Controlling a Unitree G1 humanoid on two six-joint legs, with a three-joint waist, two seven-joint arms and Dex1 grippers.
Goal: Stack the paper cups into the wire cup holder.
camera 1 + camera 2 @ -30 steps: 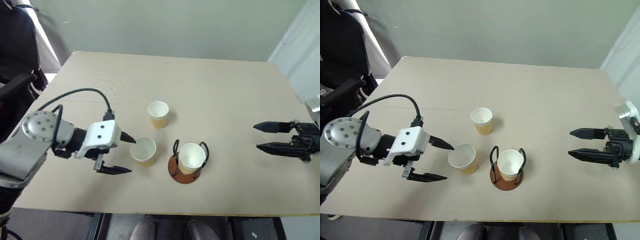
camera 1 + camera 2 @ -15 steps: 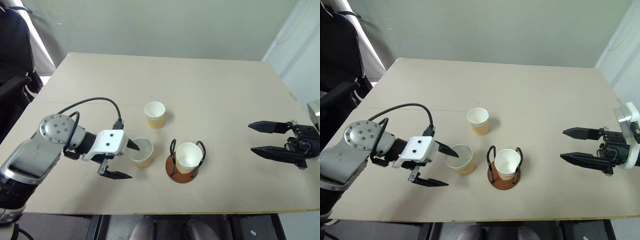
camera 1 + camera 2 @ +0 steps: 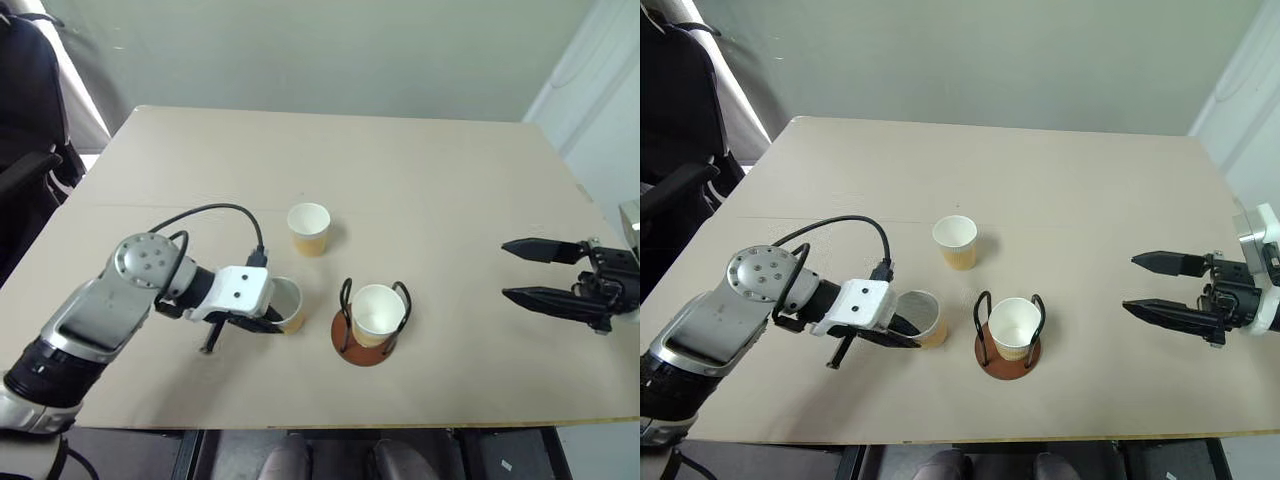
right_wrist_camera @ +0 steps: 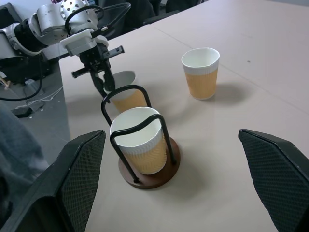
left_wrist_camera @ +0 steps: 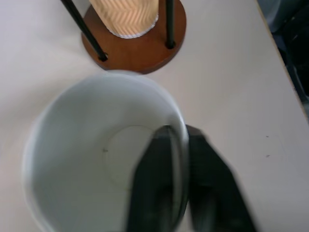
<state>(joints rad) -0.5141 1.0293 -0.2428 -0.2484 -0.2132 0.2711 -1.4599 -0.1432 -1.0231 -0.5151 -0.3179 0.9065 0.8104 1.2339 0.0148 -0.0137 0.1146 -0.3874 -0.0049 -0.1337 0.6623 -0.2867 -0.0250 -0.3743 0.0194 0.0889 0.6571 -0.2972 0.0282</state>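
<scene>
Pinching the near cup (image 3: 921,317) wall, left gripper (image 3: 902,329) now clamped, was wide apart before; cup upright, mouth up, beside holder (image 3: 1008,345) with one upright cup (image 3: 1016,327); third cup (image 3: 956,241) behind; right gripper (image 3: 1150,288) spread, empty over worktop (image 3: 1090,200)

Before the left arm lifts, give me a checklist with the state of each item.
1. Left gripper shut on the near cup, one finger inside the rim, one outside: ok.
2. Near cup upright on the table: ok.
3. Wire cup holder upright, with one cup already seated between its loops: ok.
4. Firmness of the pinch on the thin cup wall: cannot tell.
5. Right gripper open and well off to the side of the holder: ok.
6. Far cup standing apart from the lift path: ok.
</scene>
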